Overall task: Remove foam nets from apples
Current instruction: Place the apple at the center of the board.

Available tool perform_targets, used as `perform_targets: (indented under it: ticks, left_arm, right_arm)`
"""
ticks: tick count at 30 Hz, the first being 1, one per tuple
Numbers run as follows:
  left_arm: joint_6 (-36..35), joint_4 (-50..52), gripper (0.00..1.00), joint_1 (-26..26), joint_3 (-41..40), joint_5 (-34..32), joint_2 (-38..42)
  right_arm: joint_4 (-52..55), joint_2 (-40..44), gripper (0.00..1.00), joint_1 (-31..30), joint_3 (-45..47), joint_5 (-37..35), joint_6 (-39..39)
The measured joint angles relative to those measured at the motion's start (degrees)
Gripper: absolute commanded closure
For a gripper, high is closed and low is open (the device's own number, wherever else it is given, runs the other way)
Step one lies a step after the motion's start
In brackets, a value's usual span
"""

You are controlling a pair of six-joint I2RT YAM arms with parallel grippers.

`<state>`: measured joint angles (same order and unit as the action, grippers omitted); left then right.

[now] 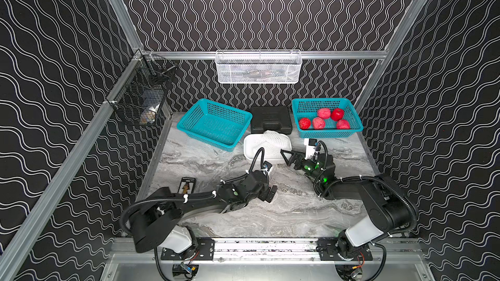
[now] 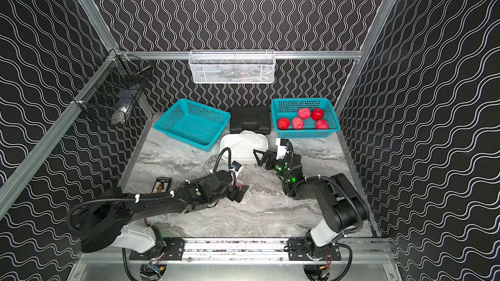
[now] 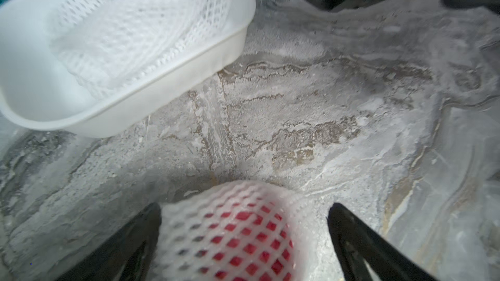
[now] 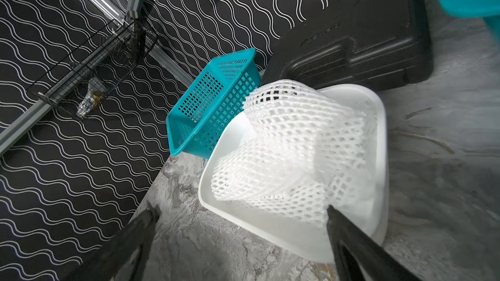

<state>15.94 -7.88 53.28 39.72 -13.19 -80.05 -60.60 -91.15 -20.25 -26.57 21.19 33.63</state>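
- Left arm runs low from the near-left base toward mid-table, wrist tipped down, with the left gripper (image 1: 270, 195) close over the table (image 1: 297, 206).
- Its claw is released, jaws spread. A netted apple (image 3: 238, 236) sits between them. One finger (image 3: 346, 225) stands clear of it; the other is right alongside, contact unclear.
- Right arm is folded in from the near-right base, with the right gripper (image 1: 287, 158) aimed at the tub (image 1: 250, 148). The jaws are wide with nothing between them, one tip by the loose nets (image 4: 292, 141) heaped in the tub.
- Five more apples (image 1: 323, 113) lie in the right basket (image 1: 330, 132), well apart from both grippers. They are pink to red and all look bare, though they are too small to be sure.
- Writing: there is raised lettering on the black case (image 4: 351, 36), unreadable. The card (image 1: 187, 185) beside the left arm carries print too small to read.
- In both top views the left arm hides most of its apple; only a scrap of its net (image 2: 245, 198) shows.
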Motion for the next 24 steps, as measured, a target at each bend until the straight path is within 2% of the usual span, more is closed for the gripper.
perform_targets:
  ticks: [3, 7, 10, 16, 24]
  left_arm:
    - [-1.70, 0.04, 0.01, -0.02, -1.57, 0.96, 4.31]
    - [-2.82, 0.15, 0.00, -0.31, -3.45, 0.79, 9.60]
    - [-2.25, 0.13, 0.00, -2.34, -6.01, 0.81, 13.25]
    - [5.31, -0.20, 0.01, -9.92, -13.92, 0.85, 21.51]
    - [15.80, 2.01, 0.01, -21.97, -21.24, 2.45, 26.77]
  right_arm:
    - [1.40, 0.61, 0.01, -0.07, 0.42, 0.55, -0.24]
    - [4.48, 2.91, 0.08, -0.15, -0.31, 2.03, -1.40]
    - [12.50, 6.29, 0.09, -2.16, -3.76, 1.79, -3.85]
    - [32.92, 13.27, 0.09, -13.62, -10.91, -0.76, -14.73]
    - [62.20, 6.34, 0.00, -27.45, -26.95, -10.97, -26.32]
